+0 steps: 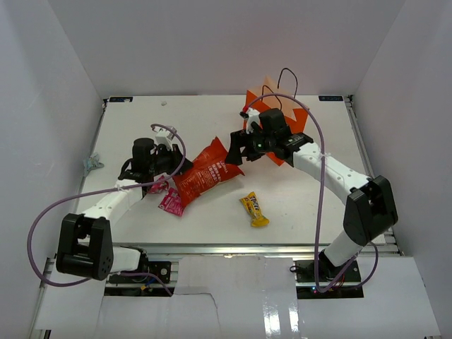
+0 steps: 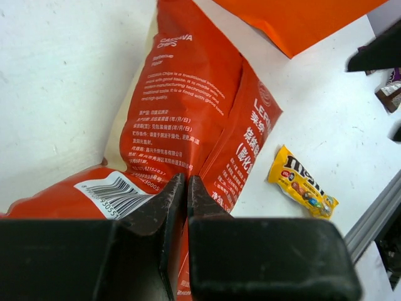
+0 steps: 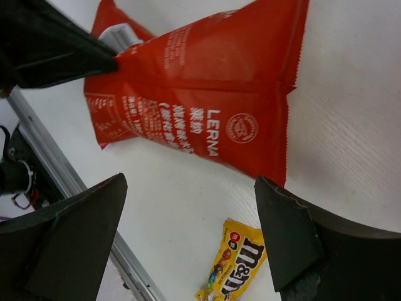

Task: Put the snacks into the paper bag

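Observation:
The red-orange chip bag (image 1: pixel 206 169) is held up in the air above mid-table. My left gripper (image 1: pixel 176 167) is shut on its back seam near the barcode end, as the left wrist view (image 2: pixel 187 180) shows. My right gripper (image 1: pixel 237 147) is open and empty, hovering just above the bag's other end (image 3: pixel 200 81). The yellow candy wrapper (image 1: pixel 254 210) lies flat in front. A pink packet (image 1: pixel 171 203) lies by the left gripper, and a second one (image 1: pixel 159 186) is partly hidden under it. The orange paper bag (image 1: pixel 296 116) is behind the right wrist, which partly hides it.
White walls enclose the table on three sides. An aluminium rail (image 1: pixel 233 248) runs along the front edge. Purple cables loop off both arms. The black cord handles (image 1: pixel 286 76) stick up at the back.

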